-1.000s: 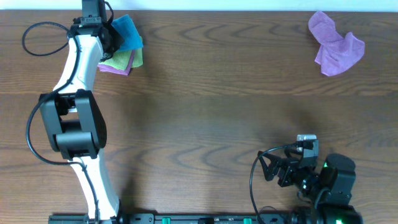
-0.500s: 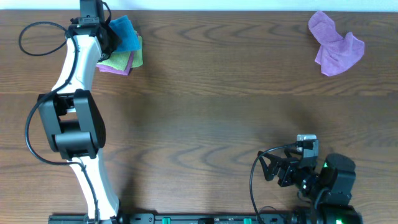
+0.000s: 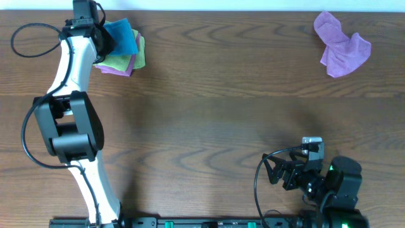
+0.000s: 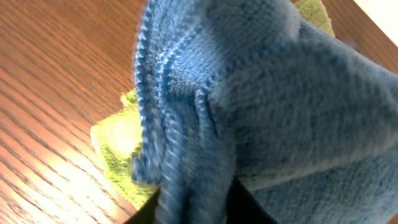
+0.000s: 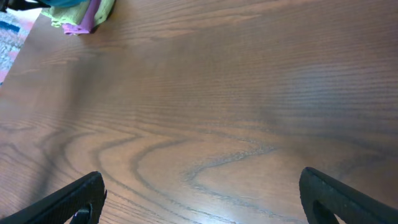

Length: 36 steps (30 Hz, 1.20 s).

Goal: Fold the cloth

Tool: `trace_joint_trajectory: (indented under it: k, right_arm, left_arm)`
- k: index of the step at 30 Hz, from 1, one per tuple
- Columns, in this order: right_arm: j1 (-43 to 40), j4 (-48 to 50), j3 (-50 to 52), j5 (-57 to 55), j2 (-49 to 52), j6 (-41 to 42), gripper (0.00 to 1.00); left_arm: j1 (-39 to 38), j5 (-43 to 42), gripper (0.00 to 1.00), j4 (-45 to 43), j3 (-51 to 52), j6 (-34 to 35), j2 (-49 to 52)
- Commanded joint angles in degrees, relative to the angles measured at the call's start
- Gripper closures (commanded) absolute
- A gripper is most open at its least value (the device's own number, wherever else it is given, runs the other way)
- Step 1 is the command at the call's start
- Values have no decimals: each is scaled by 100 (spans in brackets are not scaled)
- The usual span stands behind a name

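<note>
A crumpled lilac-purple cloth [image 3: 342, 44] lies alone in the upper right of the overhead frame, on the brown wood-grain table [image 3: 221, 107]. In the upper left, a lime-green cloth [image 3: 140, 49] rests on a folded pinkish-purple cloth [image 3: 118, 68], whose edge shows along the stack's lower side.

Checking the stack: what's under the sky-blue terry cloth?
Beneath the sky-blue terry cloth: a lime-green cloth on a pink-purple cloth. Only their edges show; the rest is covered.
</note>
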<state>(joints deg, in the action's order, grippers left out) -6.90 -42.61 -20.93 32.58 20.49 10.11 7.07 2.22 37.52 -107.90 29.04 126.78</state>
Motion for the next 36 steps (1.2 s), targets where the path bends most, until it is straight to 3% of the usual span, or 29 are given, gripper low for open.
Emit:
trace_joint_trajectory:
  k: [1, 10, 18, 27, 30, 33, 36]
  right_arm:
    - [-42, -7, 7, 22, -28, 57, 1]
    - [-42, -7, 7, 22, -28, 57, 1]
    - [-42, -7, 7, 22, -28, 57, 1]
    - [-42, -7, 7, 22, -28, 57, 1]
    - [-42, -7, 7, 22, -28, 57, 1]
    - [-42, -7, 7, 22, -28, 57, 1]
    - [-42, -7, 7, 22, -28, 57, 1]
  left_arm:
    - [48, 138, 67, 28, 15, -83, 61]
    - [48, 138, 32, 87, -79, -404, 11]
    - [57, 140, 21, 146, -271, -492, -177]
    - [81, 433, 21, 297, -291, -581, -595]
    - [79, 350, 38, 256, -291, -586, -745]
    - [74, 37, 80, 136, -291, -564, -822]
    - [72, -295, 94, -2, -291, -273, -824]
